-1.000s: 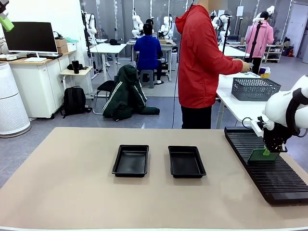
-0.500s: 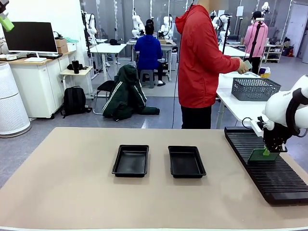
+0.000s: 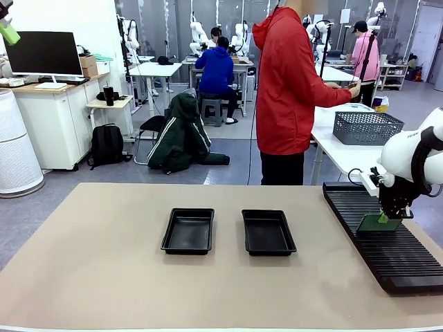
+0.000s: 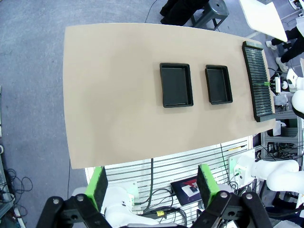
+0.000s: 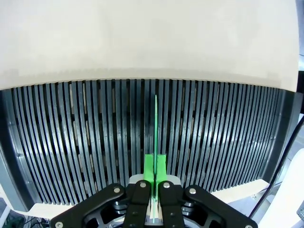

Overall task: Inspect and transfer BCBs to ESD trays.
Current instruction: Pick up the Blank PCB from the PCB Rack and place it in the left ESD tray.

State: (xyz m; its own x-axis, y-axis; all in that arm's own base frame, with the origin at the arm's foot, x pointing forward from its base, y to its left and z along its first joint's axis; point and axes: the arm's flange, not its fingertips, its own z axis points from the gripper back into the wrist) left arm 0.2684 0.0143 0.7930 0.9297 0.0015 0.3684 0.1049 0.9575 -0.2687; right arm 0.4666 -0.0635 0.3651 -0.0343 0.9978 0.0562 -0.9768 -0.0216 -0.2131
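Front view: we see the right gripper (image 3: 383,217) pointing down, clamped on an upright BCB (image 3: 376,224) in the rack (image 3: 405,259). The left gripper (image 4: 152,186) hangs high, jaws apart.

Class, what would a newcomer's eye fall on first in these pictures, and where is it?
The right gripper, shut on a green board held on edge at the black slotted rack, table's right. Two black trays lie side by side mid-table, and a person in red stands beyond.

A lab workspace, shown by white worktables (image 3: 154,69) and a desktop monitor (image 3: 43,53).
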